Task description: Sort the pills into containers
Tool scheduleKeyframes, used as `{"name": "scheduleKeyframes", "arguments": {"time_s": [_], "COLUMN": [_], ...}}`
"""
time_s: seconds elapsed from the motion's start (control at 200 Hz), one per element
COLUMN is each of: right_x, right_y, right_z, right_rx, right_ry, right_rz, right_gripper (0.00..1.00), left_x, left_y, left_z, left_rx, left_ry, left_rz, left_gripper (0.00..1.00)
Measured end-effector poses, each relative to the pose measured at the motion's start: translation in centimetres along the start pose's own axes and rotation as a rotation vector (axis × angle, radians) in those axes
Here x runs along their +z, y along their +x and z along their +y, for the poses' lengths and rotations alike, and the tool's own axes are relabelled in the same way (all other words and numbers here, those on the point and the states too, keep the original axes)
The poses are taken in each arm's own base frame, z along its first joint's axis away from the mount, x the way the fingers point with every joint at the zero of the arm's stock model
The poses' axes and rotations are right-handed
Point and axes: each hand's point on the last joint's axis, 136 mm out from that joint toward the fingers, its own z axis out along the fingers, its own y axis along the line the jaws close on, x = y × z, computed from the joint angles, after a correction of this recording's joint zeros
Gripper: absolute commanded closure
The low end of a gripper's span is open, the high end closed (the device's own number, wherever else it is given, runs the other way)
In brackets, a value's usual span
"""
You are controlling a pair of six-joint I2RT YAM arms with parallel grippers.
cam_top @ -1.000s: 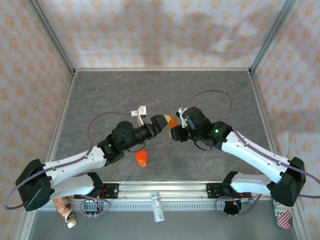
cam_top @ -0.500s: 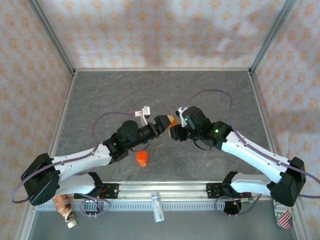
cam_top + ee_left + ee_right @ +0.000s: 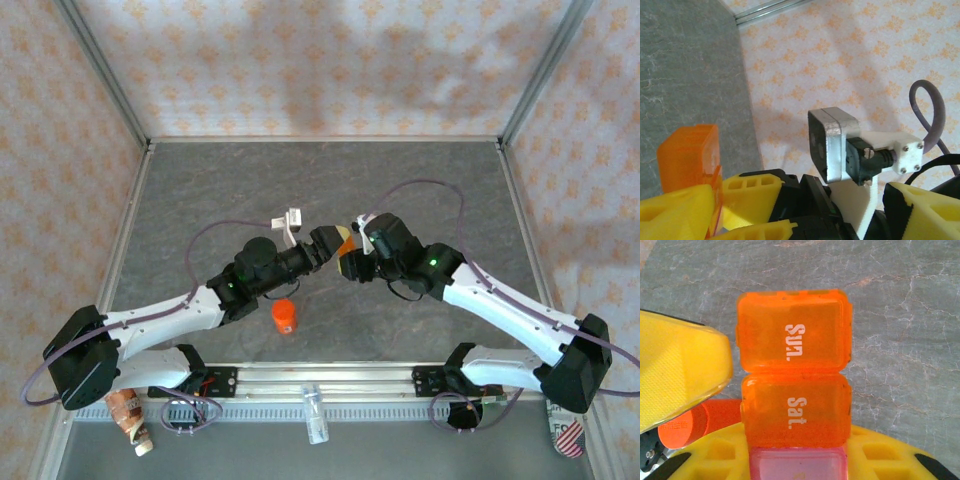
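The containers [image 3: 794, 370] are a small strip of translucent boxes, two orange ones marked "Sun." and "Sat." and a pink one below them, all with lids shut. My right gripper [image 3: 797, 456] is shut on its pink and "Sat." end and holds it above the table [image 3: 420, 190]. In the top view the containers [image 3: 345, 243] sit between both grippers at mid-table. My left gripper [image 3: 325, 244] is open, and one of its yellow fingers [image 3: 680, 372] stands just beside the orange end. From the left wrist, the orange box [image 3: 690, 150] is beside my open left gripper [image 3: 800, 200]. The pills are out of view.
An upright orange bottle [image 3: 284, 316] with an orange-red cap stands on the table just below the left forearm; its cap [image 3: 695, 422] shows under the containers. A metal rail [image 3: 320, 378] runs along the near edge. Patterned walls [image 3: 320, 70] enclose the table.
The left arm has reached a little further right, bringing its open gripper closer to the containers. The right arm and the containers have stayed still.
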Motion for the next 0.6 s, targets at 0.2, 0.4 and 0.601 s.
{"name": "scheduleKeyframes", "arguments": {"time_s": [0.2,0.4,0.601], "right_x": [0.1,0.0,0.0], "right_y": [0.1,0.0,-0.1], "right_z": [0.0,0.0,0.0], "right_rx": [0.000,0.000,0.000], "right_ry": [0.000,-0.002,-0.003], "right_rz": [0.000,-0.006,-0.008], "right_gripper": [0.81,0.81,0.81], "left_x": [-0.1,-0.3,-0.2], "left_y": [0.0,0.1,0.0], "left_z": [0.7,2.4,2.2], "left_rx": [0.007,0.003,0.004], "left_ry": [-0.032,-0.107,-0.104], "left_rz": [-0.003,-0.002,-0.005], "left_gripper": [0.14,0.14,0.14]}}
